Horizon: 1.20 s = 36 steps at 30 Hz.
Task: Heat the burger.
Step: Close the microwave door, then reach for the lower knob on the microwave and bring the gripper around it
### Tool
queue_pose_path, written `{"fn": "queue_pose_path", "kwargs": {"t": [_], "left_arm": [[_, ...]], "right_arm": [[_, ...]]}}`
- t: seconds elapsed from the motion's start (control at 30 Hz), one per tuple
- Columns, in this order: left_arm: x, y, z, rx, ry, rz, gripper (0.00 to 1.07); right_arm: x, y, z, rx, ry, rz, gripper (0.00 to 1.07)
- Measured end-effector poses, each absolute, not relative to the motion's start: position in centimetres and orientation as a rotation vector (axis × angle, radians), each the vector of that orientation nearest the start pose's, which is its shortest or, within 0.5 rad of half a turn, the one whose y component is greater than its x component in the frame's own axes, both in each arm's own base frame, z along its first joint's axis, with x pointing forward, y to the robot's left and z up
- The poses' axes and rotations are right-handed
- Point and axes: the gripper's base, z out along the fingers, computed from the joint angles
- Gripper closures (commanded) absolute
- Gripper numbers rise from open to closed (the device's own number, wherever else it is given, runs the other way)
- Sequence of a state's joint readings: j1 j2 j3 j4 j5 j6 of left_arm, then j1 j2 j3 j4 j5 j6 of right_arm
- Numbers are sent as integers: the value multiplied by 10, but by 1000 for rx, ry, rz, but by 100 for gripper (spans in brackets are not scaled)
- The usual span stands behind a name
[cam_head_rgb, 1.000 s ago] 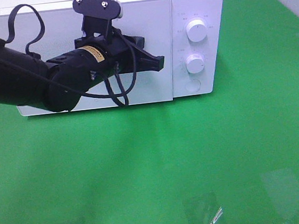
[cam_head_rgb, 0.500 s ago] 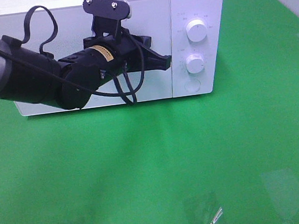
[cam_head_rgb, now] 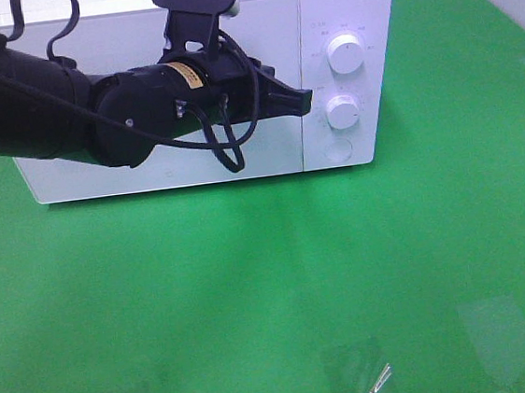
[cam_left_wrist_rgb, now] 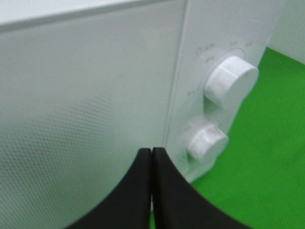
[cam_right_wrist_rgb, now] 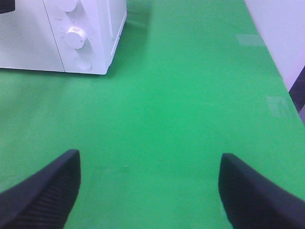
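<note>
The burger is out of view in every frame. A white microwave stands at the back with its door shut. My left gripper is shut and empty, held in front of the door's right edge, just left of the lower knob. In the left wrist view the shut fingertips point at the seam between the door and the control panel, with the lower knob close by. My right gripper is open and empty over the green table, well away from the microwave.
The panel has an upper knob and a round button below the lower knob. The green table spreads in front. A pale wall borders the table's right side.
My left arm has moved right and a little up across the microwave door, bringing the shut gripper tip from near the door's right edge to just beside the lower knob.
</note>
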<state>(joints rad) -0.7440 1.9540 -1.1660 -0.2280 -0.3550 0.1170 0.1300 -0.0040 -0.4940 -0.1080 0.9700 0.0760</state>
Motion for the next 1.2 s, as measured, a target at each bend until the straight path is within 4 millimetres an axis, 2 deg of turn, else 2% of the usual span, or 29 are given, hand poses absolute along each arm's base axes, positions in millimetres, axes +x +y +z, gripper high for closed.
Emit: {"fn": "queue_pose_path", "kwargs": {"t": [0.03,0.1,0.13,0.17,0.2,0.23,0.27,0.3,0.33,0.37,0.4,0.43,0.47,0.5,0.67,0.73,0.9,1.03,1.2], "left_arm": [[312,-287,198,609,1921,-493,107],[308,-286,199,622,1942,-494,105],[301,-283,201,651,1992,-493,98],[301,-283,201,651,1992,-493,98],[297,-280,206,671,2029,-495,83],[297,-280,206,671,2029,-495,83],[291,-277,211,699,2079,-494,64],[291,-277,211,699,2079,-494,64],[285,-274,214,729,2134,-492,43],[282,-272,216,743,2158,-491,32],[282,-272,216,743,2158,-491,32],[277,-269,220,766,2199,-490,16],[277,-269,220,766,2199,-490,16],[272,-266,221,795,2252,-484,8],[263,-261,216,858,2369,-464,7],[253,-256,210,926,2496,-437,7],[245,-251,205,980,2596,-413,7],[228,-239,199,1105,2804,-342,7],[223,-234,198,1138,2874,-318,7]], "right_arm": [[-1,-8,283,-54,1951,9,31],[-1,-8,283,-54,1951,9,31],[-1,-8,283,-54,1951,9,31],[-1,-8,283,-54,1951,9,31],[-1,-8,283,-54,1951,9,31],[-1,-8,283,-54,1951,9,31],[-1,-8,283,-54,1951,9,31],[-1,-8,283,-54,1951,9,31],[-1,-8,283,-54,1951,9,31],[-1,-8,283,-54,1951,9,31],[-1,-8,283,-54,1951,9,31],[-1,-8,283,-54,1951,9,31],[-1,-8,283,-54,1951,9,31],[-1,-8,283,-54,1951,9,31],[-1,-8,283,-54,1951,9,31],[-1,-8,283,-54,1951,9,31],[-1,-8,283,-54,1951,9,31],[-1,-8,283,-54,1951,9,31],[-1,-8,283,-54,1951,9,31]]}}
